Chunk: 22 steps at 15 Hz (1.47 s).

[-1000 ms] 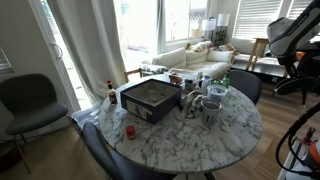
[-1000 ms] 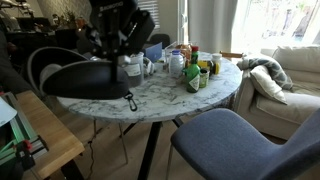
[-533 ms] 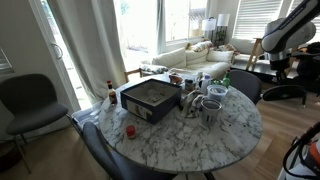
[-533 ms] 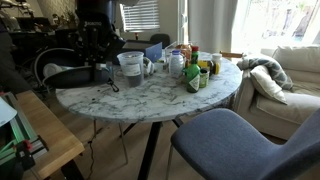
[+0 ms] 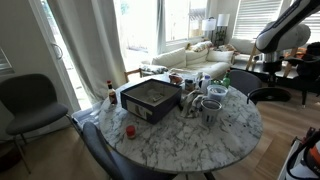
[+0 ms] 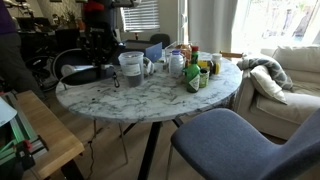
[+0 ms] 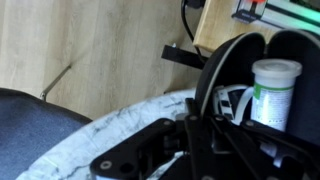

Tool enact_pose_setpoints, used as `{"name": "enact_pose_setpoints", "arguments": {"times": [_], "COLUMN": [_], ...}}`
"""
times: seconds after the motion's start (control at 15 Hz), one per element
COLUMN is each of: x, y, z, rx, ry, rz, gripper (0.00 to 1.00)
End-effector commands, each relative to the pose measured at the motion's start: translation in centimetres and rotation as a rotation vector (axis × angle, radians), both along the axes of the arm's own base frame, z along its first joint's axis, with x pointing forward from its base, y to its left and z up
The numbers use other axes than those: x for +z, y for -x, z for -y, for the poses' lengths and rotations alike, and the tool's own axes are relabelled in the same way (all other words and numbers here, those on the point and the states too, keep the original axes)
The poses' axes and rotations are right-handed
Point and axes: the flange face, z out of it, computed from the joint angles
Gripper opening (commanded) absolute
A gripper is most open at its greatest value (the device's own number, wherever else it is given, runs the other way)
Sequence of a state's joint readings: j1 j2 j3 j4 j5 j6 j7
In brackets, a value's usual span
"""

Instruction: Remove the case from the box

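On the marble tabletop, well apart from the arm: box; case at the gripper.
Box stood open-topped beside the clear plastic tubs; the case, open at the gripper, could be made out clearly in the wrist view. Tool appeared only as dark linkage in the wrist view, its opening impossible to tell. Case judged light, rigid, smooth and possibly slippery; best pinched across its narrow width, at mid-length.

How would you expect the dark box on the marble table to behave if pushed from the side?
The box looks wide and shallow, so it would probably slide rather than tip. The marble table looks smooth, so it may slide easily. Its straight walls suggest stiffness, though the material is unclear.
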State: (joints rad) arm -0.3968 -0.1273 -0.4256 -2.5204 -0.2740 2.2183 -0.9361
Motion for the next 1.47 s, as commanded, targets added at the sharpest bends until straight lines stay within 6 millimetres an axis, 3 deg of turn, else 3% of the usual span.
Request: {"name": "enact_pose_setpoints", "arguments": {"times": [0.0, 0.4, 0.8, 1.33, 1.4], "x": [-0.5, -2.5, -5.9, -7.4, -7.6], "y": [-2.2, -5.5, -7.6, -10.8, -10.9], "z": [-1.7, -1.1, -2.0, -1.3, -1.4], "rx": [-0.095, -0.200, -0.305, -0.350, -0.346], "ry": [0.026, 0.240, 0.287, 0.392, 0.404], "rz": [0.165, 0.342, 0.367, 0.348, 0.342], "gripper": [0.01, 0.01, 0.01, 0.01, 0.31]}}
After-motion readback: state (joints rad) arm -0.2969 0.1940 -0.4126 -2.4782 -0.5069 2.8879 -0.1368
